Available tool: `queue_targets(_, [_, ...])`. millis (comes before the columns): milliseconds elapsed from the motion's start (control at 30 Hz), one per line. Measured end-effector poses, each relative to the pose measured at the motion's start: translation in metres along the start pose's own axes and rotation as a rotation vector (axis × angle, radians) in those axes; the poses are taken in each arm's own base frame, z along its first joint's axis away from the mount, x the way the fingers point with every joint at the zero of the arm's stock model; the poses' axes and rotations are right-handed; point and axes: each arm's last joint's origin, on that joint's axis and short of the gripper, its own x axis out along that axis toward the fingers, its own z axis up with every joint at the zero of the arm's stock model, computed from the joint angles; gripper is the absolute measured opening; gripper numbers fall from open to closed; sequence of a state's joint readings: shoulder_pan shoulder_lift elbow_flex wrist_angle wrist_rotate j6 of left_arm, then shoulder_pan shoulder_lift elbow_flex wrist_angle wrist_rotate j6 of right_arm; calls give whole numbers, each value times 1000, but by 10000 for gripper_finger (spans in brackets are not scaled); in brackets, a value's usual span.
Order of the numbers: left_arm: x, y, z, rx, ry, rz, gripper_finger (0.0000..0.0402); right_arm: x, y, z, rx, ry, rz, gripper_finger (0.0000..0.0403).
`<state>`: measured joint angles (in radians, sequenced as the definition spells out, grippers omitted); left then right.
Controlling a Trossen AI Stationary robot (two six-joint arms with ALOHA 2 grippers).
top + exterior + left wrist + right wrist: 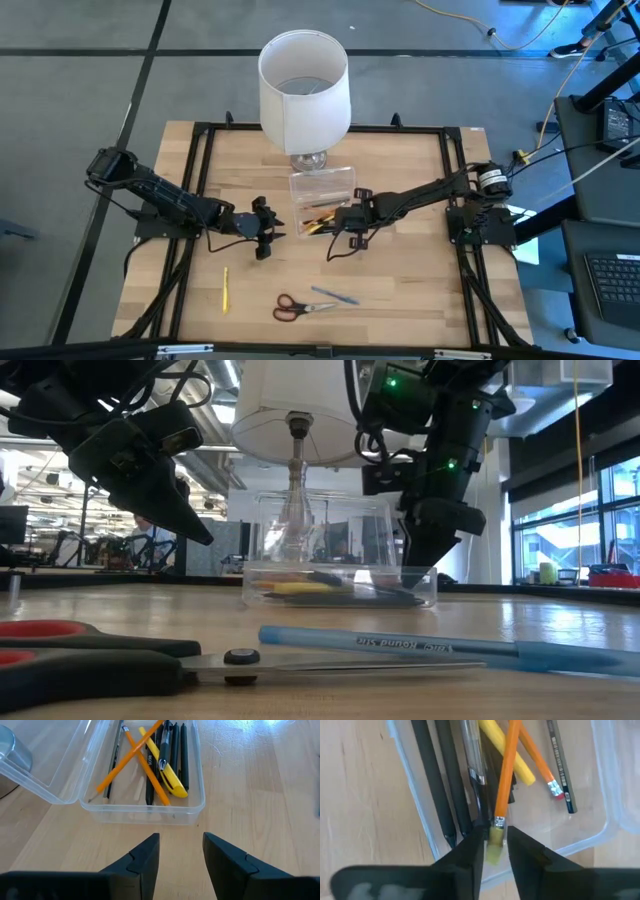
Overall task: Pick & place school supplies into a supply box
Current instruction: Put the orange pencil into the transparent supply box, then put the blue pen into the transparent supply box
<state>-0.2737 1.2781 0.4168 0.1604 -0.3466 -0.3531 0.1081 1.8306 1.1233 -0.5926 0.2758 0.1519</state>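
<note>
The clear supply box (322, 206) lies open mid-table, its lid (322, 184) folded back toward the lamp. Several dark pens, orange pencils and a yellow pen (167, 775) lie inside. My right gripper (494, 845) hangs over the box's right end (425, 575), shut on an orange pencil (506, 775). My left gripper (181, 845) is open just left of the box (145, 812) and touches nothing. Red-black scissors (298, 306), a blue pen (335, 295) and a yellow pencil (225, 290) lie flat near the table's near edge. My right gripper pinches the orange pencil's eraser end (495, 851) between its two fingertips, coming from above and pointing down into the box. The pencil's shaft slants away from the fingers across the other pens in the box; whether its tip rests on them I cannot tell.
A big white lampshade on a glass base (305, 90) stands right behind the box's lid. Black frame rails (195, 180) run along the table's sides. In the low view the scissors (110, 660) and blue pen (400, 645) lie close to the camera.
</note>
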Motion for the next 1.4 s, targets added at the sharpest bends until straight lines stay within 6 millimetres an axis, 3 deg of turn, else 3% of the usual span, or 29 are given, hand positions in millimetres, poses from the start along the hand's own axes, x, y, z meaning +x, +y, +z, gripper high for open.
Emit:
queue_targets(333, [0,0,0,0,0,0,143,-11,-3,1,9,-30,3,111])
queue_targets(600, [0,0,0,0,-1,1,143,-44,7,3,15,-145,40,110])
queue_targets(733, [0,0,0,0,-2,2,143,-60,28,1,-35,-216,81,110])
queue_targets(933, [0,1,1,-1,-12,29,143,-78,77,-7,-69,-320,181,110])
queue_targets(1200, [0,1,1,40,-14,36,143,-105,136,-32,-26,-472,205,110])
queue_targets(1400, [0,1,1,51,-14,36,143,-98,174,-45,14,-549,196,110])
